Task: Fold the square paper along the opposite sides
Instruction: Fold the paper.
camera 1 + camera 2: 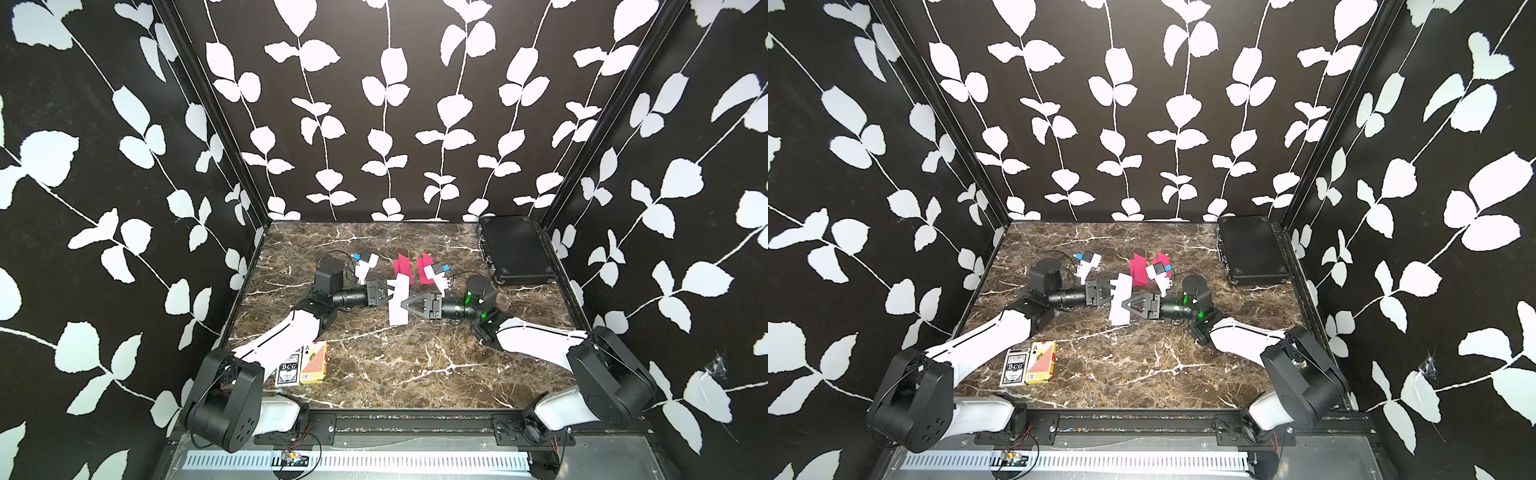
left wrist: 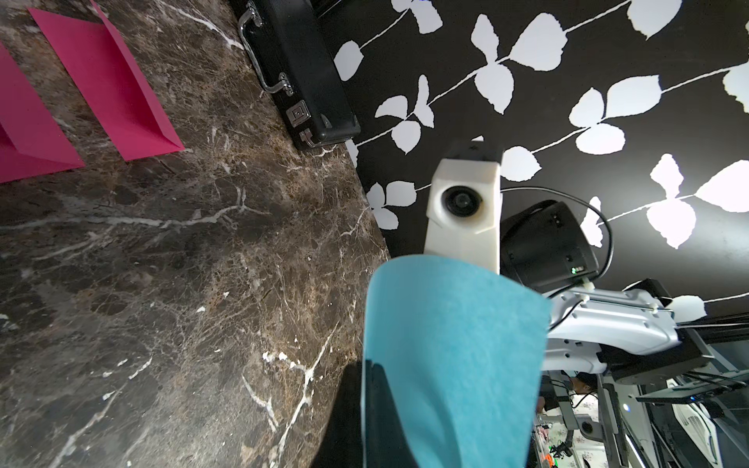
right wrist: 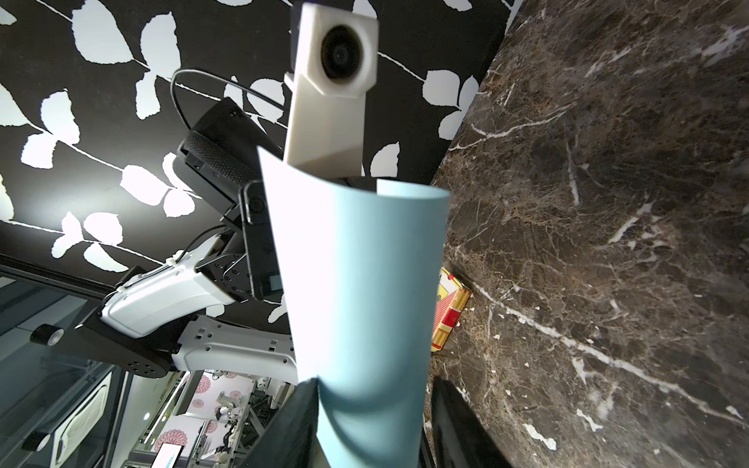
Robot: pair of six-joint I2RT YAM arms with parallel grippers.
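Note:
The square paper (image 1: 398, 301) (image 1: 1120, 303) hangs curled above the middle of the marble table, white from above and pale blue in the wrist views (image 2: 454, 344) (image 3: 364, 283). My left gripper (image 1: 390, 291) (image 1: 1113, 291) (image 2: 364, 389) comes in from the left and is shut on one edge of the sheet. My right gripper (image 1: 409, 305) (image 1: 1128, 305) (image 3: 375, 401) faces it from the right. Its jaws stand apart with the paper's bowed end between them; one finger (image 3: 300, 409) touches the sheet, while the other finger (image 3: 450, 409) is a little clear of it.
Two folded magenta papers (image 1: 403, 266) (image 1: 424, 270) (image 2: 109, 81) stand just behind the grippers. A black case (image 1: 513, 249) (image 2: 300, 73) lies at the back right corner. Two card decks (image 1: 313, 361) (image 1: 289, 368) (image 3: 448, 312) sit near the front left by my left arm.

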